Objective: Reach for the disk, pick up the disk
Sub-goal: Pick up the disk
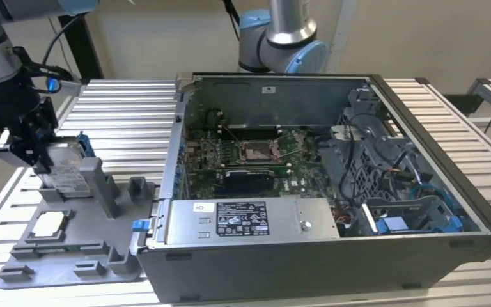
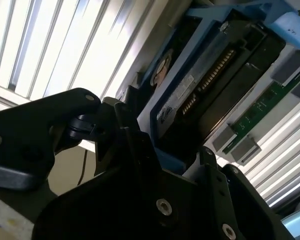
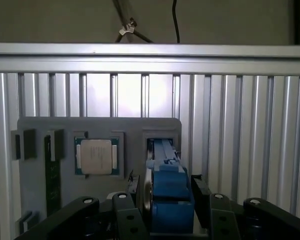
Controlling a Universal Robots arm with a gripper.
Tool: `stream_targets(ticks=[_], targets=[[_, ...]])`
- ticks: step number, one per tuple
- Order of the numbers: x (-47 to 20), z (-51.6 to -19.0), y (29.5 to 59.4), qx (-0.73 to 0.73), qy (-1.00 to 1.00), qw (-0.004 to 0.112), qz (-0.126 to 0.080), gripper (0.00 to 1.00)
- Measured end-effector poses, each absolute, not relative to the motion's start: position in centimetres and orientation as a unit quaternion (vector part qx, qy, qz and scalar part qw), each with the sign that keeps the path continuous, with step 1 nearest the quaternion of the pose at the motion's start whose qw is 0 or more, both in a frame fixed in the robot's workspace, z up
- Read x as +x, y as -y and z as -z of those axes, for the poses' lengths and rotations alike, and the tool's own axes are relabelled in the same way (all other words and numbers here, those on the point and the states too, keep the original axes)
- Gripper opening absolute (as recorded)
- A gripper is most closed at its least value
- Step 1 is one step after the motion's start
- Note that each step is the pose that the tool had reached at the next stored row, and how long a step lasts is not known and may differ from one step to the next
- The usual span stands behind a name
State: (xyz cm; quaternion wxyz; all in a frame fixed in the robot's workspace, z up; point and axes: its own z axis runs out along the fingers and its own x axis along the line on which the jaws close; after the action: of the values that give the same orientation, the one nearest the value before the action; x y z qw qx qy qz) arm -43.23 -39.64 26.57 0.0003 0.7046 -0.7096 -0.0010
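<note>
Hand [image 3: 165, 178], first wrist view: the two fingers stand one on each broad face of the disk [image 3: 167, 197], with a narrow gap still showing at the left finger, so the hand is judged to be not yet pinching the disk. The disk stands on edge between them, its blue rail uppermost towards the camera and running lengthwise away from the hand; the long axis thus lies along the line of the fingers, not across it.

Second wrist view: the disk's underside, with its connector row, lies between the same two dark fingers [image 2: 127, 131].

Exterior view: the hand is at the view's left and comes at the disk from that side. The disk's lower edge sits in a slot of the grey holder [image 1: 100, 256], so it does not look lifted clear.

Surroundings: a small square chip [image 1: 48, 224] lies in a recess of the holder, just beside the disk's slot. The holder rests on the slatted surface [image 1: 126, 109]. The open computer case [image 1: 314, 256] stands well apart, to the view's right.
</note>
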Motion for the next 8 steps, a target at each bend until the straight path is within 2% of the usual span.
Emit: stream_targets(ticks=[8], targets=[[-43.24, -25.9, 39.61, 0.704, 0.71, 0.001, 0.001, 1.0]])
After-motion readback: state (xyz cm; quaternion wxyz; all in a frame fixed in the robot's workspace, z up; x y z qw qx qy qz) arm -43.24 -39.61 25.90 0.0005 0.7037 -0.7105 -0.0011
